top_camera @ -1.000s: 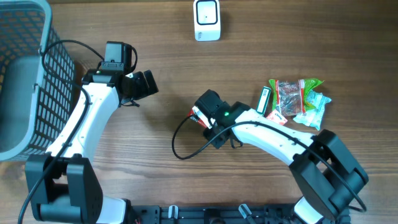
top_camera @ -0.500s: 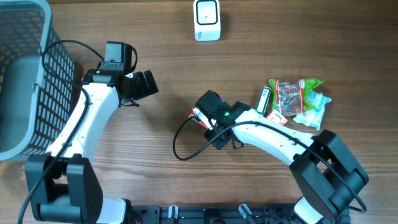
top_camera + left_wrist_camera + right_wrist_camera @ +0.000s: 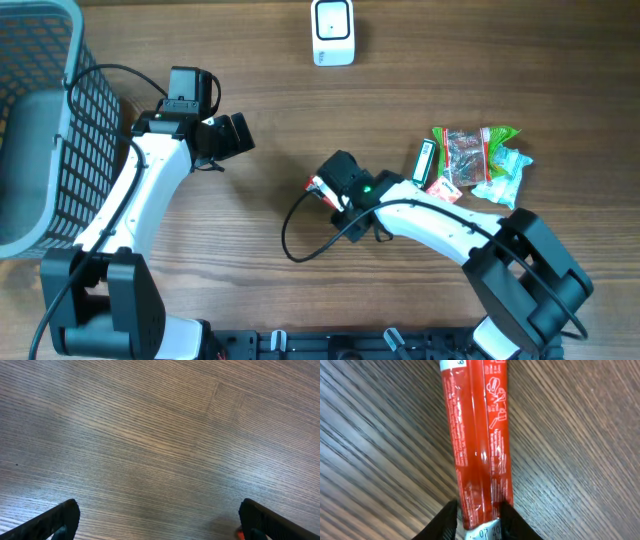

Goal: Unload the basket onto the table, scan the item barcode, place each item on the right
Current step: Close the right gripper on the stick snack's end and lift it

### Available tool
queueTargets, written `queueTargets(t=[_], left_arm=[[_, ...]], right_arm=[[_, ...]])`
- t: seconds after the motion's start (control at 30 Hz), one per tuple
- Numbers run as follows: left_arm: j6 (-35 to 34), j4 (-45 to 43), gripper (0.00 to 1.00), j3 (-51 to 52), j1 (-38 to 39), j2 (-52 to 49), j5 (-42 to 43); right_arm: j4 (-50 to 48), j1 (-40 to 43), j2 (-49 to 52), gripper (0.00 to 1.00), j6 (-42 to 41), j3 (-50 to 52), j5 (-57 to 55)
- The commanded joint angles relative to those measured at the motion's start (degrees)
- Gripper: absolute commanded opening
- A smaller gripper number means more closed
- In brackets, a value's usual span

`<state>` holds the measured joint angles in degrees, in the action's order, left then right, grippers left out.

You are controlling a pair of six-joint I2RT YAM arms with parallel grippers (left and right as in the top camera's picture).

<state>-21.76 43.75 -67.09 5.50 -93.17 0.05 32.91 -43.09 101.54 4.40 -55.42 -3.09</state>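
A wooden table (image 3: 260,250) with a fine straight grain fills every view, and nothing of the room beyond it shows.

At the far left a grey mesh basket (image 3: 60,130) sits on the table's edge, with the left arm just beside it. The left gripper (image 3: 162,520) hangs over bare wood with its jaws spread wide and nothing between them.

At the top centre, well apart from both arms, lies a white barcode scanner (image 3: 332,32) with a dark window in its face.

Right of centre, the right gripper (image 3: 480,522) is down at the table on a red packet (image 3: 480,445), the item to be scanned. The packet is a long, narrow, glossy sachet lying flat on the wood. In the wrist view the two black fingers (image 3: 445,520) are at its long sides near one end, still closing on it. From overhead only a sliver of red shows under the gripper. A black cable (image 3: 295,235) loops off the right arm across the table below it.

Further right, near the arm, lies a small heap of snack packets (image 3: 475,160). It holds a green-edged one with a clear window, a small pink one and a pale teal one, all touching or overlapping.

The red packet carries white small print and little pictograms along its seam, with a white band at each end. The characters are too small and cropped to read.
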Motion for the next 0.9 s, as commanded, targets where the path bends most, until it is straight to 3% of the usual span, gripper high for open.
queueTargets(t=[0.0, 0.07, 0.13, 0.23, 0.33, 0.43, 0.47, 0.53, 0.7, 0.87], left_arm=[[0.28, 0.04, 1.00, -0.20, -0.11, -0.37, -0.11], [0.28, 0.02, 1.00, -0.20, -0.11, -0.37, -0.09], [0.28, 0.04, 1.00, -0.20, -0.11, -0.37, -0.09], [0.28, 0.04, 1.00, -0.20, -0.11, -0.37, -0.09], [0.28, 0.04, 1.00, -0.20, -0.11, -0.37, -0.11], [0.28, 0.04, 1.00, -0.20, -0.11, -0.37, -0.09], [0.28, 0.04, 1.00, -0.20, -0.11, -0.37, -0.09], [0.28, 0.04, 1.00, -0.20, -0.11, -0.37, -0.11], [0.28, 0.04, 1.00, -0.20, -0.11, -0.37, -0.09], [0.28, 0.04, 1.00, -0.20, -0.11, -0.37, -0.09]], right_arm=[[0.20, -0.13, 0.50, 0.23, -0.04, 2.21, -1.40], [0.09, -0.13, 0.50, 0.11, -0.11, 2.19, -0.92], [-0.20, -0.13, 0.50, 0.11, -0.24, 2.19, 0.17], [-0.79, -0.13, 0.50, 0.24, -3.13, 2.19, 0.55], [-0.85, -0.13, 0.50, 0.24, -3.08, 2.19, 0.55], [-0.74, -0.13, 0.50, 0.33, -3.10, 2.19, 0.55], [-0.74, -0.13, 0.50, 0.32, -3.10, 2.19, 0.55], [-0.59, -0.13, 0.50, 0.04, -3.54, 2.21, 0.63], [0.63, -0.13, -3.02, 0.04, -2.93, 1.27, 4.66], [3.10, -0.11, -16.92, 0.05, -2.19, 0.96, 4.68]])
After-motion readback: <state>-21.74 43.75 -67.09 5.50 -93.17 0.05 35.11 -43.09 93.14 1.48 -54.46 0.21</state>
